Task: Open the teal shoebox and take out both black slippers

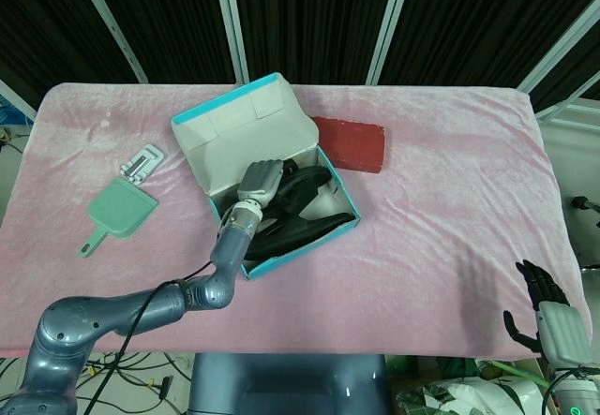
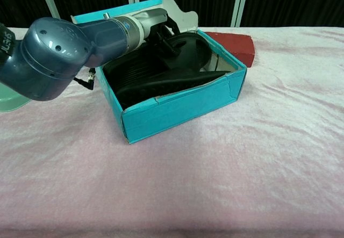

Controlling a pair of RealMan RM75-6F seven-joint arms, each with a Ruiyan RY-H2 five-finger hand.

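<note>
Left hand (image 1: 262,182) reaches into the open teal shoebox (image 1: 309,246), fingers curled down around a black slipper (image 1: 302,187) — forearm angled up from the worktop's (image 1: 450,200) near edge. Second slipper (image 2: 161,79) lies in the box. Right hand (image 1: 548,317) hangs off the worktop's near right corner — fingers apart, holding nothing.

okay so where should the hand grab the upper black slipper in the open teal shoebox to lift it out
Probably by its upper edge, coming straight down from above. The upper black slipper lies beside the other inside the open teal shoebox, whose walls block any sideways approach. The left hand is already reaching in there.
</note>
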